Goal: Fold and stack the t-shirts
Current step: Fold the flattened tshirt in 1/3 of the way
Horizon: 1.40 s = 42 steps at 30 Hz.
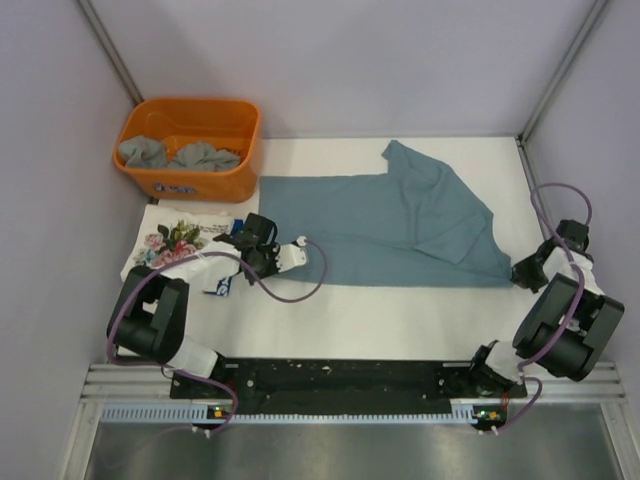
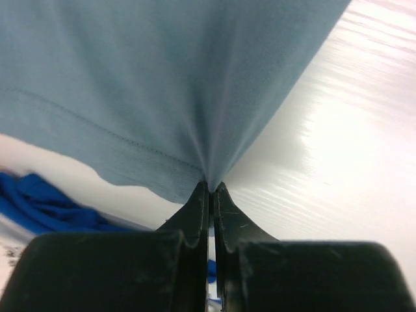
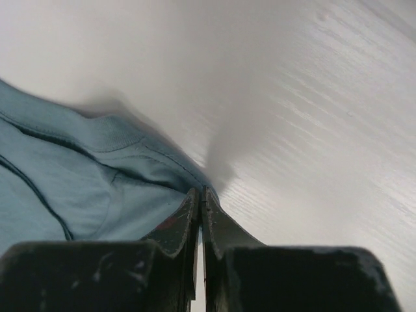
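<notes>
Left gripper (image 2: 211, 190) is pinched tight on the near-left hem corner of the big dusty blue-grey cotton t-shirt (image 1: 380, 230), jaws pressed together with cloth fanning up out of them. Right gripper (image 3: 200, 193) is likewise closed on cloth, at the shirt's near-right corner beside a stitched seam.

That shirt lies mid-way across the white table (image 1: 400, 320), mostly flat. Its right part is turned over on itself with a slanted crease, so I judge it only partly folded, with a fold in hand since both near corners are held.

Done so far, as I read it: one folded white floral-print t-shirt (image 1: 170, 240) sits at the left of the table, near the blue one's left edge and partly under my left arm. A bright blue one lies under it, so the stack is at least two items.

Left to do: finish folding the blue shirt and put it on the floral one. Then come the crumpled grey t-shirts (image 1: 180, 155) in the orange plastic tub (image 1: 200, 185) at the far left corner. They look like two lumps, but I can't tell the exact count. None of those are folded.

I'd call the task well under halfway. A blue patch (image 2: 39, 201) shows under the hem in the left wrist view, it's the bright blue shirt in the stack
</notes>
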Available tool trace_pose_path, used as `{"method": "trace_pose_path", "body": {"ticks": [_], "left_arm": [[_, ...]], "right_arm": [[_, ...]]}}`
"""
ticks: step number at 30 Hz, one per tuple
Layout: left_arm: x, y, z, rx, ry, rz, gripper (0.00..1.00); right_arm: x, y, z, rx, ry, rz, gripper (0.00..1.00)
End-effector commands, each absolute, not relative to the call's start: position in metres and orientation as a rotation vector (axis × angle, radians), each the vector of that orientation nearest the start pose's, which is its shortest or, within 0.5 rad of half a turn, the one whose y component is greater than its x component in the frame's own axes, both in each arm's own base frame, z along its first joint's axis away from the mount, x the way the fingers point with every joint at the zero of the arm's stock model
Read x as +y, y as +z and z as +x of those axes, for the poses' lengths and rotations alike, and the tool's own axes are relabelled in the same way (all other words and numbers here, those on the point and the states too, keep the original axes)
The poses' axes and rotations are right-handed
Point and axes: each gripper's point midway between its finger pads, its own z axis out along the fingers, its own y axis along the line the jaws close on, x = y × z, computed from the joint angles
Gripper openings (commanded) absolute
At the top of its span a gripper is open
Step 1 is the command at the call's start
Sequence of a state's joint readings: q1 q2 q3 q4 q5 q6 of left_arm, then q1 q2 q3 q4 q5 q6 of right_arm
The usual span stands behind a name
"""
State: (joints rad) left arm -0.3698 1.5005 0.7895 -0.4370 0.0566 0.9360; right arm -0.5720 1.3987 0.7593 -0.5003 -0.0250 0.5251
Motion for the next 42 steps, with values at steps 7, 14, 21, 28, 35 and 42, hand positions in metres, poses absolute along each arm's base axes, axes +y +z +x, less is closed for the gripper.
{"method": "trace_pose_path", "body": {"ticks": [7, 14, 21, 28, 35, 42], "left_arm": [[-0.089, 0.025, 0.169, 2.432, -0.254, 1.813, 0.0], [-0.094, 0.05, 0.163, 2.448, -0.275, 1.809, 0.73], [-0.112, 0.103, 0.246, 2.385, -0.317, 1.371, 0.6], [-0.111, 0.085, 0.289, 2.402, -0.368, 1.19, 0.46], [-0.117, 0.054, 0.315, 2.405, -0.344, 1.111, 0.56], [-0.111, 0.031, 0.317, 2.481, -0.313, 1.072, 0.54]], "right_arm": [[-0.169, 0.05, 0.212, 2.115, -0.209, 1.543, 0.0], [-0.183, 0.074, 0.205, 2.055, -0.32, 1.517, 0.58], [-0.14, 0.133, 0.266, 2.144, -0.251, 1.069, 0.63], [-0.043, 0.113, 0.291, 2.437, 0.002, 0.728, 0.52], [0.0, 0.062, 0.271, 2.643, 0.196, 0.687, 0.45], [0.0, 0.03, 0.266, 2.735, 0.176, 0.725, 0.48]]}}
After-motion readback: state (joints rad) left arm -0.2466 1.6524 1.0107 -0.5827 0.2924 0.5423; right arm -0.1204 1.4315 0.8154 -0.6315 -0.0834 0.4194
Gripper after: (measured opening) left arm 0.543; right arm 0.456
